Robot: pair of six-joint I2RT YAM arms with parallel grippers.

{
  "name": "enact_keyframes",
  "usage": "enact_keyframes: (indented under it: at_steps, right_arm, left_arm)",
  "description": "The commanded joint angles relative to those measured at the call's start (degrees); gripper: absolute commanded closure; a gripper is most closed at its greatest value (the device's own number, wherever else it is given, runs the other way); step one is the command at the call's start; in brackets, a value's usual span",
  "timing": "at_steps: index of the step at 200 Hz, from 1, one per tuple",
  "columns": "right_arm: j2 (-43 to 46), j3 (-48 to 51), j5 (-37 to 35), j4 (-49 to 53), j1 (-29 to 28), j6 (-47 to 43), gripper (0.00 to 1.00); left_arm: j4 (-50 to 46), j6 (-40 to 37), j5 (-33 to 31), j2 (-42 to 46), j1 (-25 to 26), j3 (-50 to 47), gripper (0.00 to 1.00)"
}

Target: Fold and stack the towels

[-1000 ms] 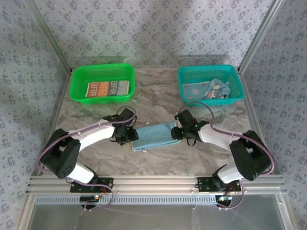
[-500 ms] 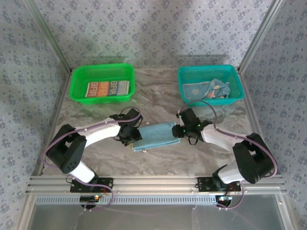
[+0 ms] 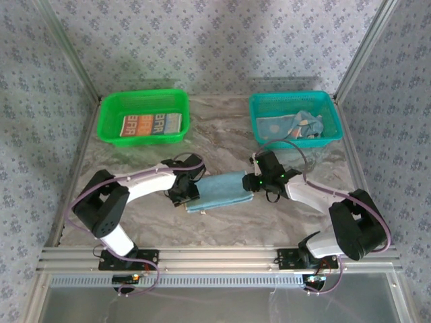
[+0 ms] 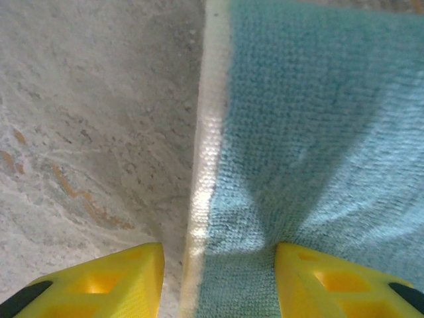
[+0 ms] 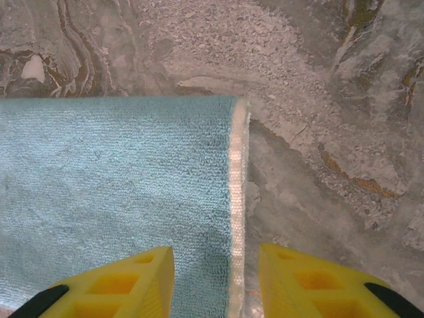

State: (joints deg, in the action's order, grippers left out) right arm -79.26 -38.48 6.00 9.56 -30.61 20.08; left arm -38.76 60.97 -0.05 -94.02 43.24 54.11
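Top view: over the last second the left wrist has turned slightly. The left gripper (image 3: pixel 186 191) is now at the left end of the folded light blue towel (image 3: pixel 219 191), mid-table (image 3: pixel 222 134). The right gripper (image 3: pixel 258 181) has barely moved and is at the towel's right end. The towel has barely shifted. The striped towel (image 3: pixel 143 124) lies flat in the green basket (image 3: pixel 106 124), and a crumpled blue towel (image 3: pixel 300 126) is in the teal basket (image 3: pixel 259 134).

Left wrist: yellow fingers (image 4: pixel 99 285) are spread across the white hem (image 4: pixel 205 165), one over cloth and one over marble. Nothing is pinched.

Right wrist: fingers (image 5: pixel 112 286) are spread the same way across the hem there. Contact with the cloth can't be told.

Read: both ends look lined up for a pinch, probably for another fold or a lift to the stack. The crumpled towel isn't folded yet.
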Motion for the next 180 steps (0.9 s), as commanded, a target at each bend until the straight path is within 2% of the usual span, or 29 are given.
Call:
enact_keyframes:
  at_steps: [1, 12, 26, 35, 53, 61, 88, 105, 123, 168, 174, 180]
  right_arm:
    - [0.7, 0.3, 0.9, -0.1, 0.4, -0.7, 0.61]
    - [0.7, 0.3, 0.8, 0.0, 0.3, -0.7, 0.61]
    - [0.7, 0.3, 0.6, 0.2, 0.4, -0.7, 0.61]
    - [0.8, 0.2, 0.5, 0.3, 0.4, -0.7, 0.61]
    - [0.9, 0.2, 0.3, 0.5, 0.6, -0.8, 0.61]
    - [1.0, -0.1, 0.2, 0.6, 0.6, -0.8, 0.61]
    - [1.5, -1.3, -0.5, 1.8, 0.7, -0.9, 0.60]
    - [2.3, -2.0, -1.1, 2.3, 1.0, -0.8, 0.54]
    - [3.1, -3.0, -2.5, 3.3, 1.6, 0.0, 0.38]
    - [4.6, -6.1, -1.5, 2.6, 4.2, 1.4, 0.11]
    - [4.6, -6.7, -1.6, 2.5, 4.4, 1.4, 0.01]
    - [4.6, -7.1, -1.8, 2.4, 4.5, 1.4, 0.00]
  left_arm:
    - [-0.4, -0.2, -0.3, -1.7, 0.4, -0.6, 0.53]
    - [1.8, -0.2, 0.0, -2.3, 0.6, -1.3, 0.55]
    - [3.4, -0.1, 0.5, -2.7, 0.7, -2.5, 0.63]
    - [4.4, -0.1, 0.3, -2.6, 0.8, -3.2, 0.71]
    - [4.8, -0.9, -1.0, -2.1, 1.0, -3.5, 0.94]
    - [4.1, -1.6, -2.3, -2.0, 1.3, -2.9, 1.00]
    - [-1.5, -4.0, -6.2, -1.2, 2.2, 0.5, 1.00]
    - [-7.1, -6.1, -9.0, -0.5, 2.2, 4.2, 1.00]
    - [-13.1, -8.5, -12.3, 0.5, 2.2, 8.6, 1.00]
    - [-25.4, -14.6, -17.4, 2.4, 1.5, 20.5, 1.00]
    - [-27.0, -15.3, -18.0, 2.4, 1.3, 22.3, 1.00]
    - [-28.7, -16.2, -18.5, 2.3, 1.1, 24.0, 1.00]
